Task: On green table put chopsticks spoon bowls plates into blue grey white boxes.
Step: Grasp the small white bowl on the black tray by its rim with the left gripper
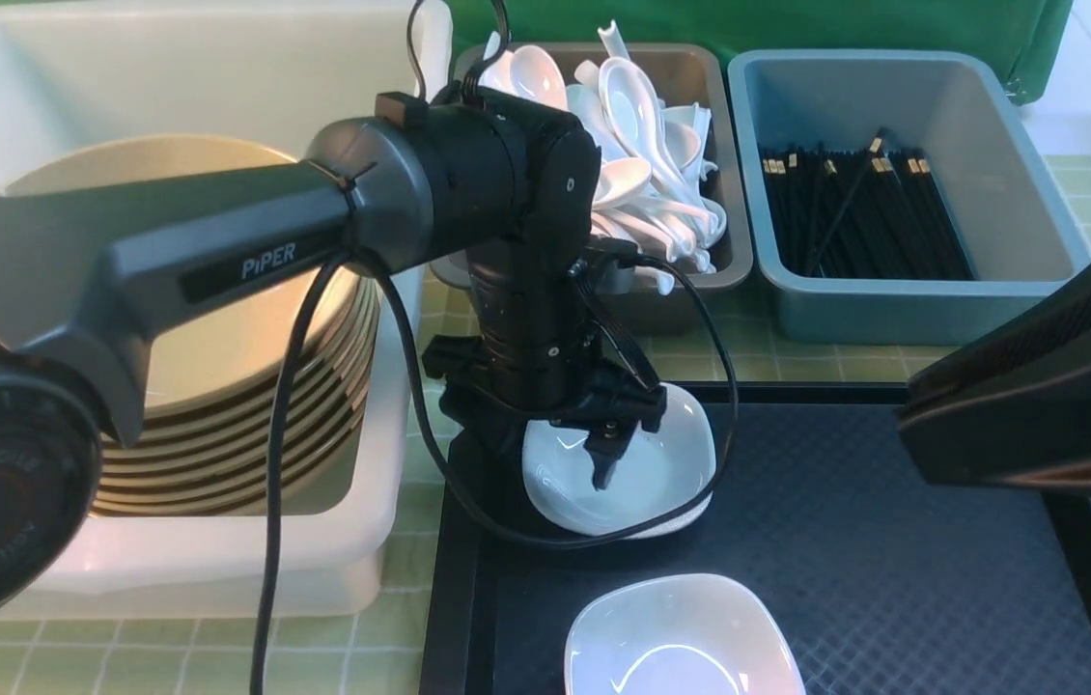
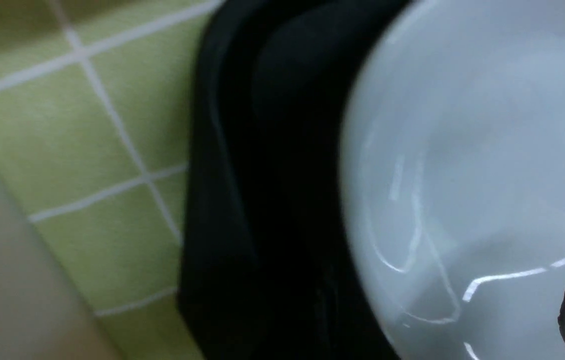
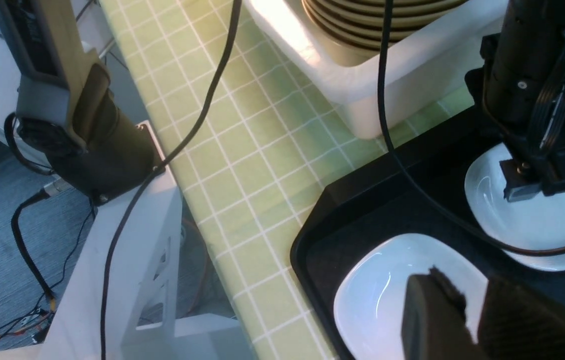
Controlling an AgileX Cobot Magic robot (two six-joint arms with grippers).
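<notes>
Two white squarish bowls unsorted on black tray [image 1: 893,541]. Far bowl [image 1: 671,454]: my left hand [image 1: 560,454] astride rim, wide apart, not clamped. Near bowl [image 1: 681,637] untouched. Right hand [image 3: 475,300] slightly apart, empty. Beige plates [image 1: 217,367], white spoons [image 1: 642,174], black chopsticks [image 1: 854,212] already boxed.

Soft blur, glare on bowl [image 2: 462,150]

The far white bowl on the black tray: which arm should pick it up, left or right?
Left. The left pincer hangs open right over the far bowl, one finger dipping inside. The right pincer sits high up off to the right instead, so it would probably have farther to go.
</notes>
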